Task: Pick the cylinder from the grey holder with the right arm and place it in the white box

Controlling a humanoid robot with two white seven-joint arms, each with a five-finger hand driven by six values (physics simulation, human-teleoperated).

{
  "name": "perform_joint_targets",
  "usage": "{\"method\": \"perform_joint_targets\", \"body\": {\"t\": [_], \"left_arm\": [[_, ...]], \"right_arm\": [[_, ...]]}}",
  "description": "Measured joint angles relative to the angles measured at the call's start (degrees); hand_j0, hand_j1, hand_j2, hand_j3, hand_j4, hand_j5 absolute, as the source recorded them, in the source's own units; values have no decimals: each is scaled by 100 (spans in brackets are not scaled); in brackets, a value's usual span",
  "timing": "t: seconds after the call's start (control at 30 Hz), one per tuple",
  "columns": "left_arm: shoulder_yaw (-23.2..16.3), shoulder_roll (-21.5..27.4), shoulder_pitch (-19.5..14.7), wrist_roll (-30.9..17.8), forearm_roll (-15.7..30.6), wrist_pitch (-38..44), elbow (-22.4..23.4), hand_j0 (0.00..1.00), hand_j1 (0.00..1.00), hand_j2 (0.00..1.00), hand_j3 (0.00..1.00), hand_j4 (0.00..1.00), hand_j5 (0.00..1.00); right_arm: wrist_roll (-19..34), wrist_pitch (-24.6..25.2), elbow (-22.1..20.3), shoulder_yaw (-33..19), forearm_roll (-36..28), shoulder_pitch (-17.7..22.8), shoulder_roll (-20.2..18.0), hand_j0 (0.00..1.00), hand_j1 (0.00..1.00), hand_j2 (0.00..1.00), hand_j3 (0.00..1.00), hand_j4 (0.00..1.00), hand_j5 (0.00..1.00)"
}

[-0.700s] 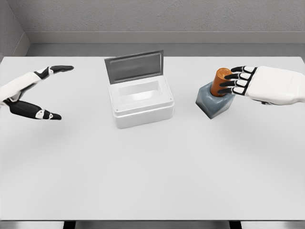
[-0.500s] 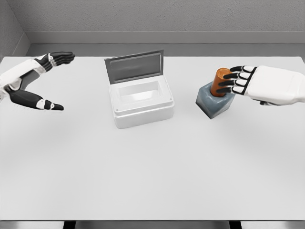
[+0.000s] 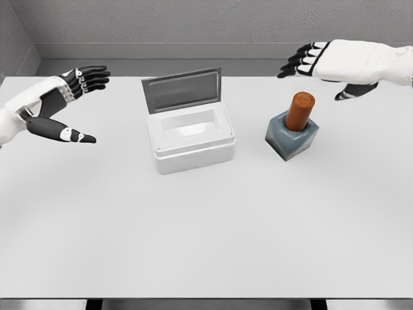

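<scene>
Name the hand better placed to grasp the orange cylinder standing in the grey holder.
Right. The right hand hovers open just above and behind the orange cylinder in the grey holder. The left hand is open to the left of the white box, far off.

Matt orange cylinder (image 3: 300,110), satin grey holder (image 3: 292,139), smooth white plastic-looking box (image 3: 191,141) with a dull metallic lid (image 3: 182,90).

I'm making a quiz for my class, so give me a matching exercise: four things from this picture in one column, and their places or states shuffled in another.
1. cylinder
2. white box
3. right robot hand
4. left robot hand

A. lid raised
B. open, far left
C. standing in the grey holder
D. open, above and behind the holder

Pairs: 1-C, 2-A, 3-D, 4-B
</scene>
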Motion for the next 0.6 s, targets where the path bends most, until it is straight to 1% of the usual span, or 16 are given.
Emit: {"method": "perform_joint_targets", "body": {"t": [0.03, 0.07, 0.17, 0.23, 0.43, 0.6], "left_arm": [[0, -6, 0, 0, -8, -1, 1, 100, 100, 100, 100, 100, 100], [0, -10, 0, -1, -14, -1, 2, 100, 100, 100, 100, 100, 100], [1, -23, 0, -1, -24, -5, 3, 100, 100, 100, 100, 100, 100], [1, -49, 0, -1, -30, 3, 3, 100, 100, 100, 100, 100, 100], [-4, -140, -8, -1, -17, 46, 24, 100, 100, 100, 100, 100, 100], [-17, -296, -114, -1, -4, 59, 134, 100, 100, 100, 100, 100, 100]], "right_arm": [[18, 0, 129, 170, 0, -193, 107, 99, 99, 99, 99, 99, 99], [31, -1, 260, 356, 22, -246, 203, 99, 99, 99, 99, 99, 99], [53, -7, 555, 770, 251, -308, 399, 99, 99, 99, 99, 99, 99], [60, -10, 662, 977, 375, -334, 469, 99, 99, 99, 99, 99, 99], [65, -9, 958, 1338, 575, -448, 676, 99, 99, 99, 99, 99, 99], [65, -9, 1098, 1437, 633, -448, 711, 97, 97, 97, 97, 97, 97]]}}
